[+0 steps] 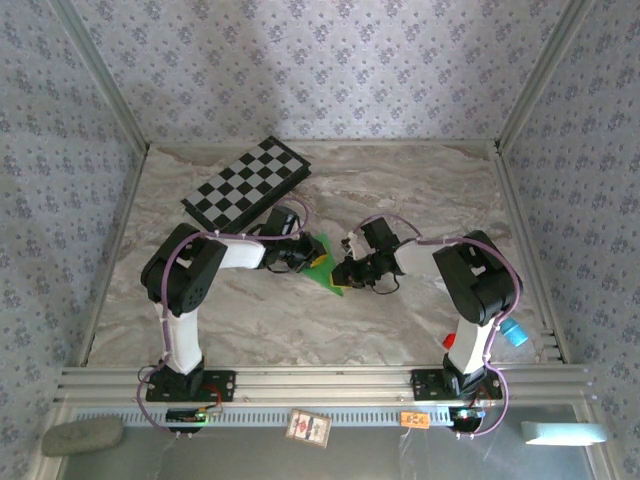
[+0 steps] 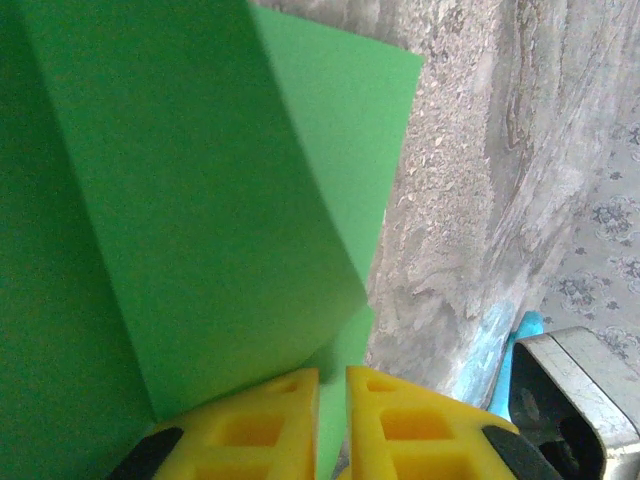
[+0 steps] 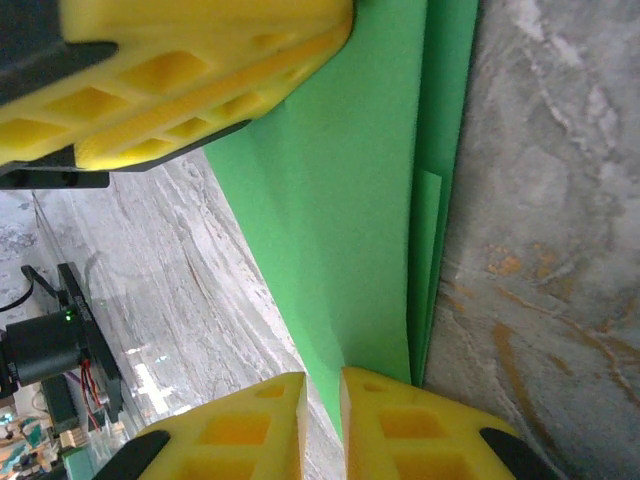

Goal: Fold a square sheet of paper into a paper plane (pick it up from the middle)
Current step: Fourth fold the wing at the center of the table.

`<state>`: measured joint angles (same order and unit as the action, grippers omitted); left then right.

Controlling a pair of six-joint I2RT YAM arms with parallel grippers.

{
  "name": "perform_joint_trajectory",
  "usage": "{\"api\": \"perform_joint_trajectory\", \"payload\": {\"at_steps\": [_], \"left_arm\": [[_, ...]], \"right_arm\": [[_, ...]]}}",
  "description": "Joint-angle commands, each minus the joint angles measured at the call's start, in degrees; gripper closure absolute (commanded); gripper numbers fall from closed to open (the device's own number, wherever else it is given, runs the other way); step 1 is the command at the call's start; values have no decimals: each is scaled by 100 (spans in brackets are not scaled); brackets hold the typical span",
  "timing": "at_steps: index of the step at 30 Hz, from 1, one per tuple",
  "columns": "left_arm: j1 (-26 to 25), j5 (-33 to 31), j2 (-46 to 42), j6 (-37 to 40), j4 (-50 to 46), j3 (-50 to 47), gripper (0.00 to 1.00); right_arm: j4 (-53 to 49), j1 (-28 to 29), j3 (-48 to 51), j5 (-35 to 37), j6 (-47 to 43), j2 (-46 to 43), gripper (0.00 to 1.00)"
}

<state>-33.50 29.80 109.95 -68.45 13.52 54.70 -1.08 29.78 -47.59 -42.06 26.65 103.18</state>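
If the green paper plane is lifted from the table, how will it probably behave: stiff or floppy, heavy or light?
The paper plane looks like a thin sheet, so it is probably very light. Stacked folded layers along its edge likely stiffen it lengthwise, though loose flaps may droop. The table looks smooth, so a push would probably slide it.

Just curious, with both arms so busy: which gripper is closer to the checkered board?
Left. The left gripper sits close to the near edge of the checkered board; the right gripper is further right, on the other side of the paper plane.
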Motion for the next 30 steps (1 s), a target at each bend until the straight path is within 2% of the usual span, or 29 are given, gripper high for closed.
{"api": "perform_joint_trajectory", "payload": {"at_steps": [1,9,15,19,30], "left_arm": [[18,44,-18,50,-17,41,85],[27,61,-151,76,-34,92,85],[107,23,-436,404,-292,162,86],[135,-151,-466,881,-734,251,86],[115,48,-200,864,-477,303,87]], "right_arm": [[-571,79,-148,330,-232,104,82],[-1376,217,-421,1000,-603,166,83],[-2065,196,-689,1331,-1428,156,83],[-2243,62,-791,1276,-1763,215,83],[-2238,-64,-804,1155,-1729,301,84]]}}
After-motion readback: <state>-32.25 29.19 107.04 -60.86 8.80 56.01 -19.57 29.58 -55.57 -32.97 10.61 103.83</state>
